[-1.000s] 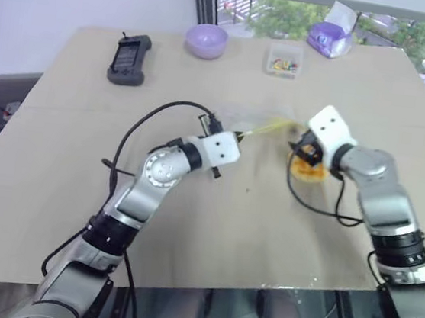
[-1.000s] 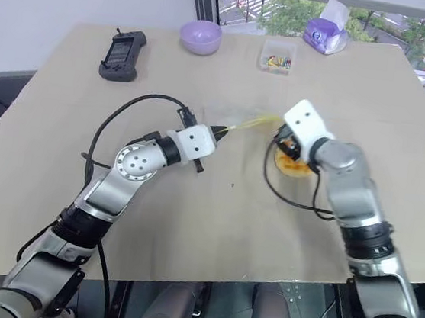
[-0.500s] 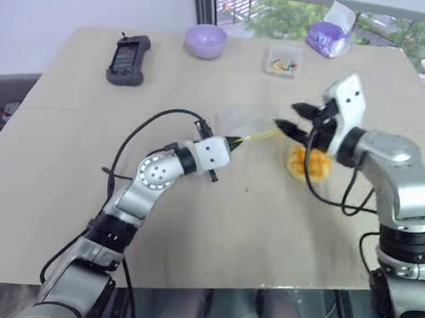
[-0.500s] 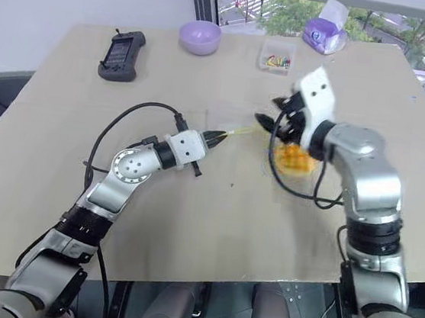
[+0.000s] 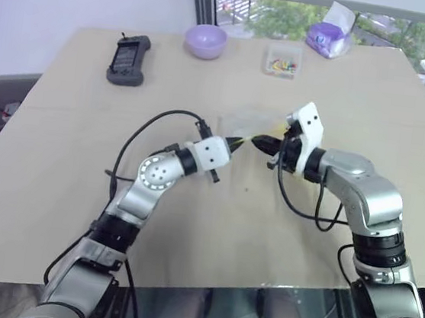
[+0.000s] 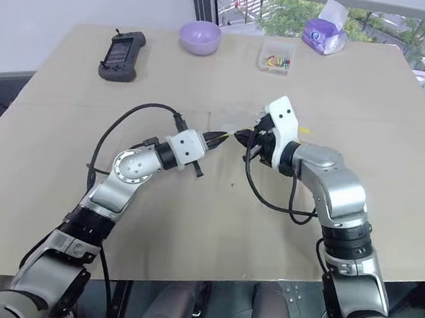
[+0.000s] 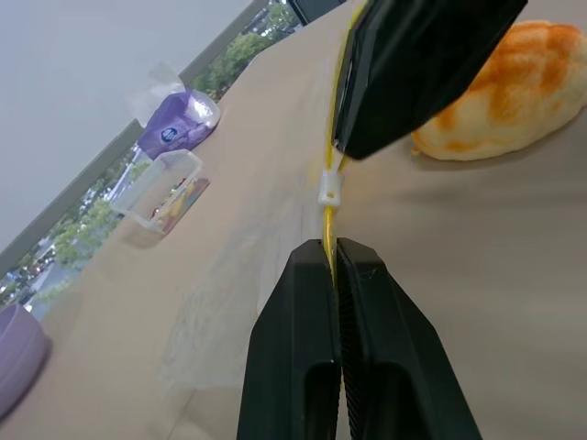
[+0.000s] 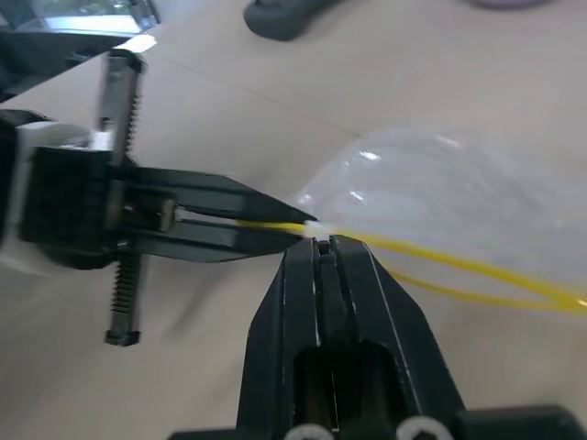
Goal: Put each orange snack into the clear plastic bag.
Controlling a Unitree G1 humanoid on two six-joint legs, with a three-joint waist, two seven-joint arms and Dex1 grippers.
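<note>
Left gripper [image 7: 332,261] clamped on the clear plastic bag's [image 8: 477,206] yellow strip; right gripper [image 8: 323,246] pinched on the same strip, tips nearly meeting. Bag looks empty, hard to tell. Orange snack [image 7: 500,87] lies on table [image 5: 82,159] just beside. Small clear box [image 5: 283,60] holds colourful bits.

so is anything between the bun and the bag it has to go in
Nothing lies between them; the orange bun rests on the table beside the clear plastic bag. Both end effectors, left and right, pinch its yellow strip.
</note>
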